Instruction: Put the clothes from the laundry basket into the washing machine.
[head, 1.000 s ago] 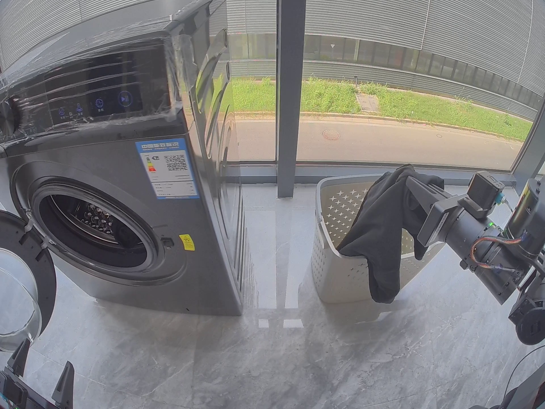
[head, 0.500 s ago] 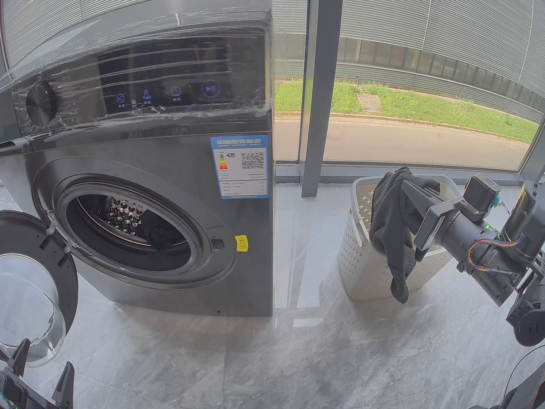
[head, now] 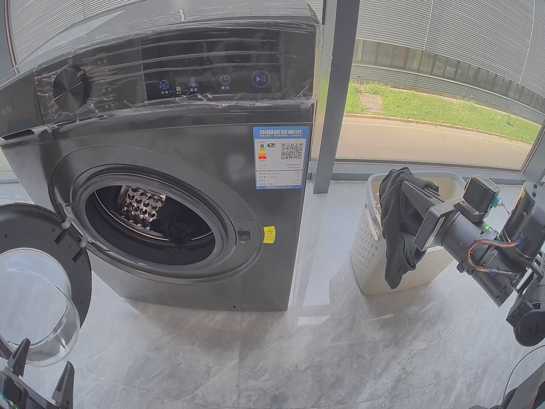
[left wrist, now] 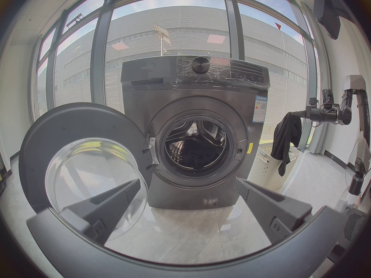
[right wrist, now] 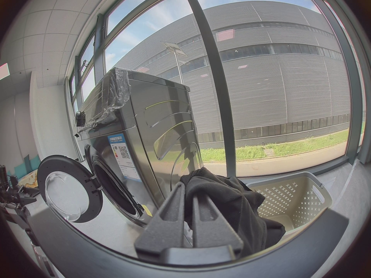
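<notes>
1. While the washing machine (head: 187, 137) stands before me with its drum open, I judge myself mid-carry: lifting looks done, loading is not.
2. Its round door (head: 34, 240) hangs swung wide on my left, clear of the opening.
3. On the floor to the machine's right sits the laundry basket (head: 366, 240).
4. A black garment (head: 397, 228) dangles over the basket's rim (tail trailing down its outer wall).
5. My right claw (head: 407, 188) is clamped on that cloth; my left claw (head: 44, 362) sits low, spread and empty. The next move calls for carrying the garment across into the drum without snagging.
</notes>
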